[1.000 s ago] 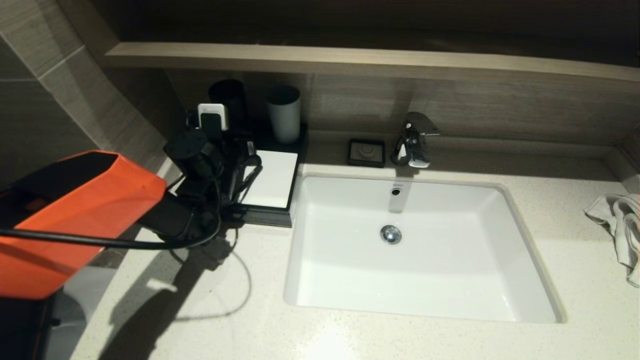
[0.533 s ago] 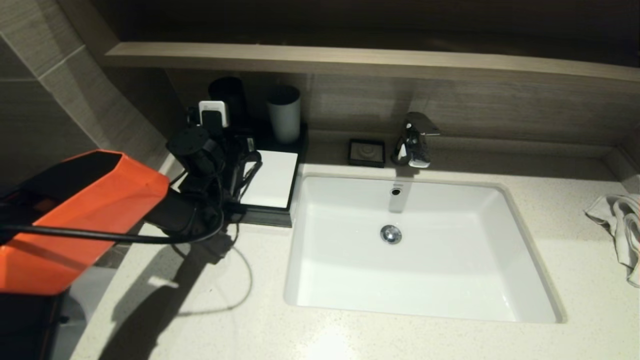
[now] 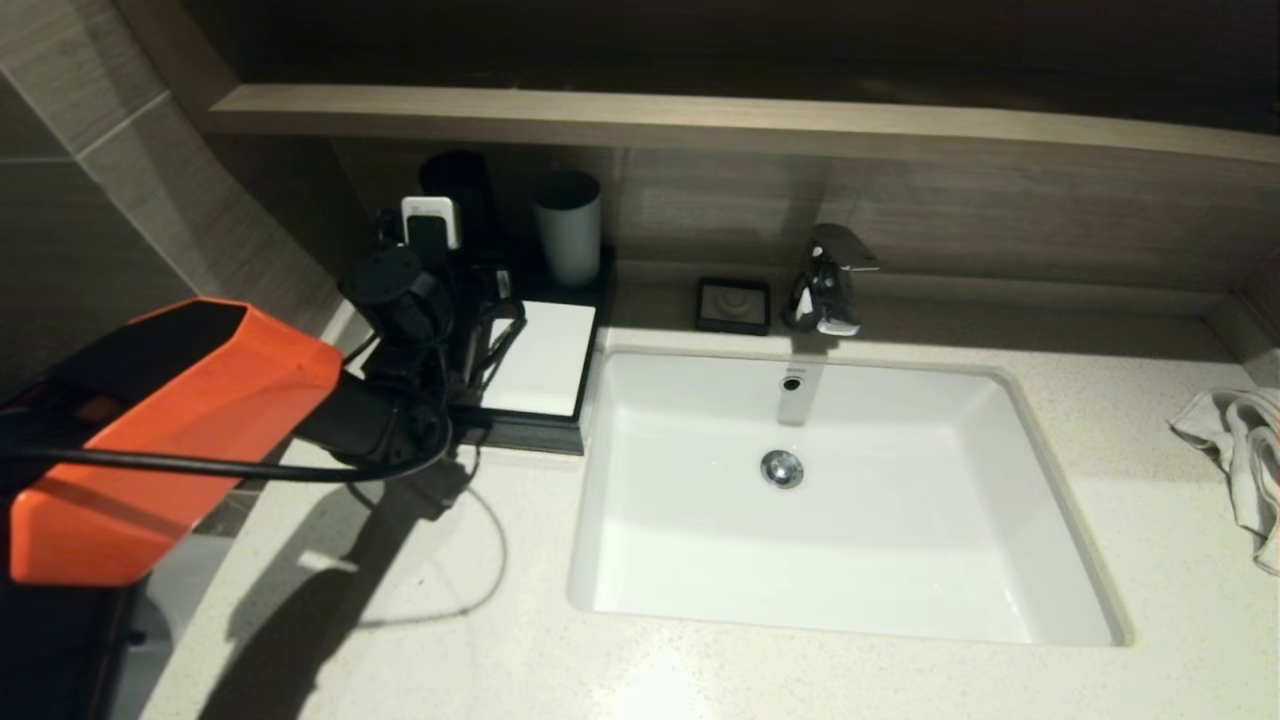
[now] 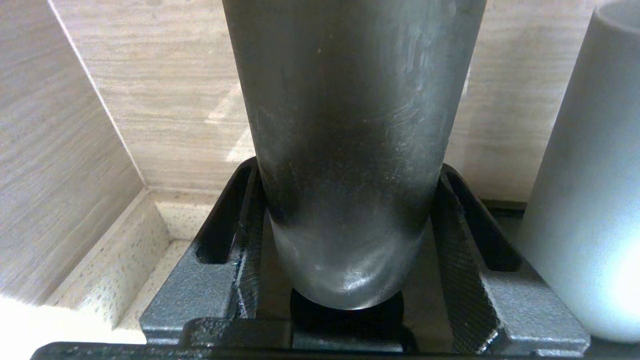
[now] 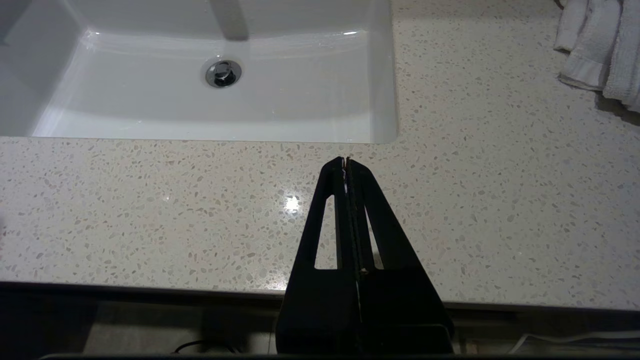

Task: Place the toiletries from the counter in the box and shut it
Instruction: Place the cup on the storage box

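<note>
Left tool [image 4: 345, 250] crept backward, clamped on dark cup [image 4: 345, 150] | right tool [image 5: 346, 162] together | speckled counter [image 3: 800, 680]

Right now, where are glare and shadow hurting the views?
Head view: the left arm's hard shadow lies across the counter, and the back wall under the shelf is dim. Left wrist view: the dark cup between the left hand fingers fills the frame, and the grey-white cup blows out low. Right wrist view: a glare spot beside the right hand.

place: bathroom | cues: basin [image 3: 840, 500], faucet [image 3: 828, 280], stone counter [image 3: 420, 640], towel [image 3: 1240, 450]
</note>
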Tool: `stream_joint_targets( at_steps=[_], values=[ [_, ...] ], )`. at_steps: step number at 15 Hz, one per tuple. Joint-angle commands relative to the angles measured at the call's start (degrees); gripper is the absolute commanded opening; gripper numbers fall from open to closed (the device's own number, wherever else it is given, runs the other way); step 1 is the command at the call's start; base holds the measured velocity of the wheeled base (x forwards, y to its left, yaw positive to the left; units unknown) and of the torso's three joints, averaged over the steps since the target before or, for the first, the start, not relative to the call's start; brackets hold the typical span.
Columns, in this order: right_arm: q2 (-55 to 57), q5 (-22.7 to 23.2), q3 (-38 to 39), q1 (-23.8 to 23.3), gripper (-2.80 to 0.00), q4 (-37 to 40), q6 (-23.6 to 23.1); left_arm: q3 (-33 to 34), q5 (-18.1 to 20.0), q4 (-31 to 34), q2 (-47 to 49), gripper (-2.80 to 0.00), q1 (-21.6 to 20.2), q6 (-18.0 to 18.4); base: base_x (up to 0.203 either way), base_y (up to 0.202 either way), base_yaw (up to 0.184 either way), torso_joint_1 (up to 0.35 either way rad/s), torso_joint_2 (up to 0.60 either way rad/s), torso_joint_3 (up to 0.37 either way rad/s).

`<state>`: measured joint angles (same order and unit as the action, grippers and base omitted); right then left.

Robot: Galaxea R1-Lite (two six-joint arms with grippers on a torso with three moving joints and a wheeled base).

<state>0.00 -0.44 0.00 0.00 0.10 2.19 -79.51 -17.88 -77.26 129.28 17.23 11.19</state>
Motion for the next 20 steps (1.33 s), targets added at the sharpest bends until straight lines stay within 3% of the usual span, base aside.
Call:
stream_joint_targets(
  at_steps=[1, 20],
  values=[
    [0.0, 0.0, 0.0, 0.0, -2.80, -0.1, 0.0, -1.2, -0.1, 0.1, 0.6, -2.80, 0.0, 0.1, 0.000, 0.000, 0.000, 0.000, 0.00, 0.000],
    [0.0, 0.0, 0.0, 0.0, -2.80, -0.1, 0.0, -6.0, -0.1, 2.4, 2.8, -2.80, 0.0, 0.4, 0.000, 0.000, 0.000, 0.000, 0.00, 0.000]
  ],
)
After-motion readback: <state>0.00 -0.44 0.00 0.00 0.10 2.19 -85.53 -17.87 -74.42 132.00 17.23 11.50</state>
